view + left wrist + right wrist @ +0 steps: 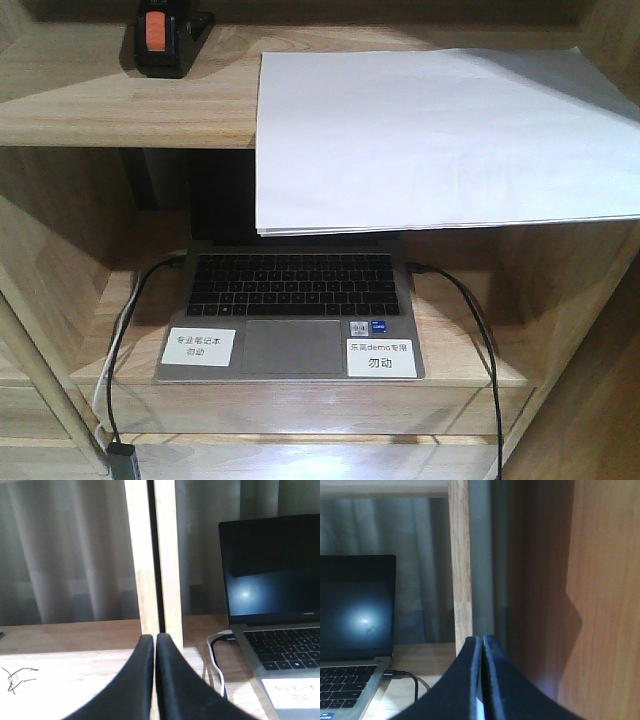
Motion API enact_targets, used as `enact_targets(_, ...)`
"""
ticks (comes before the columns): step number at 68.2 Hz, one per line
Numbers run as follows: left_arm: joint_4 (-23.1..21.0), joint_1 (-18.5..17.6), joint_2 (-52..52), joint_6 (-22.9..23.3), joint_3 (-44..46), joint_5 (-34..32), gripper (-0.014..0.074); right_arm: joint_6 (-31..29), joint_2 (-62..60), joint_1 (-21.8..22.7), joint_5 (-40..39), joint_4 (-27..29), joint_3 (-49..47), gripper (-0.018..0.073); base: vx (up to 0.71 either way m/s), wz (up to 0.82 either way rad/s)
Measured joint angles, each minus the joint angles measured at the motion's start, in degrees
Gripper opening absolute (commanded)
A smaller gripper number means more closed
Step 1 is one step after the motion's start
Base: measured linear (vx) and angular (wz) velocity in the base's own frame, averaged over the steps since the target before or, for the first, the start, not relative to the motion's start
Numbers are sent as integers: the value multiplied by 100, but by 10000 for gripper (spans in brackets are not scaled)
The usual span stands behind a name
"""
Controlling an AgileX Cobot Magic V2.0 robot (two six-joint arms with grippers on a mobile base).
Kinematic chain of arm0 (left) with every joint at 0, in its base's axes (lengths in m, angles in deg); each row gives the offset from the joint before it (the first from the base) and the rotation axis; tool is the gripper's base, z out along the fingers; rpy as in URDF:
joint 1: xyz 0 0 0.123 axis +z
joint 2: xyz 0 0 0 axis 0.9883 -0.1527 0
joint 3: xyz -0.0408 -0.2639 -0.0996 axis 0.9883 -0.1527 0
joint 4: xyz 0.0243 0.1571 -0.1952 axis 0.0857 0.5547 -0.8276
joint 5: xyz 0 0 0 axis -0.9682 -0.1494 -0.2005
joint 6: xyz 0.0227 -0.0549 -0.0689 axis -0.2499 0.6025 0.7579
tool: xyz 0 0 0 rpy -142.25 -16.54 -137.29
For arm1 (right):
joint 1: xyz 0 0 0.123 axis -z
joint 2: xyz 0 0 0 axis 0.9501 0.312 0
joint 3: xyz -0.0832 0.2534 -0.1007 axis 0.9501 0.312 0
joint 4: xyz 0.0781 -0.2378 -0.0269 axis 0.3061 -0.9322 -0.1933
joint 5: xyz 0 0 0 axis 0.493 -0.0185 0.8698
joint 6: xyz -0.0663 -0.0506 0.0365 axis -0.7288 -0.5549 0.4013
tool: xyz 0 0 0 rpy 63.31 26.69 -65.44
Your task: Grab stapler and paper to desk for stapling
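Observation:
The black stapler (160,38) with its orange-red patch stands on the upper wooden shelf at the top left of the front view. To its right lies the white paper (430,135), a thin stack whose front edge hangs over the shelf lip above the laptop. Neither gripper shows in the front view. In the left wrist view my left gripper (154,639) is shut with nothing between its fingers, low beside a wooden post. My right gripper (482,640) is also shut and empty, near a post and a side panel. The desk is out of view.
An open laptop (290,310) with two white labels sits on the lower shelf, cables running off both sides (478,340). Wooden posts (152,555) (460,565) stand right ahead of each gripper. A brown side panel (600,600) is close on the right.

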Motion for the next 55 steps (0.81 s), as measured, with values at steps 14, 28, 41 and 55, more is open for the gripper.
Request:
enact_targets(14, 0, 0, 0, 0, 0, 0, -6, 0, 0, 0, 0, 0, 0, -10, 0, 0)
enact_targets(28, 0, 0, 0, 0, 0, 0, -6, 0, 0, 0, 0, 0, 0, -10, 0, 0)
enact_targets(41, 0, 0, 0, 0, 0, 0, -6, 0, 0, 0, 0, 0, 0, -10, 0, 0)
enact_targets(55, 0, 0, 0, 0, 0, 0, -6, 0, 0, 0, 0, 0, 0, -10, 0, 0)
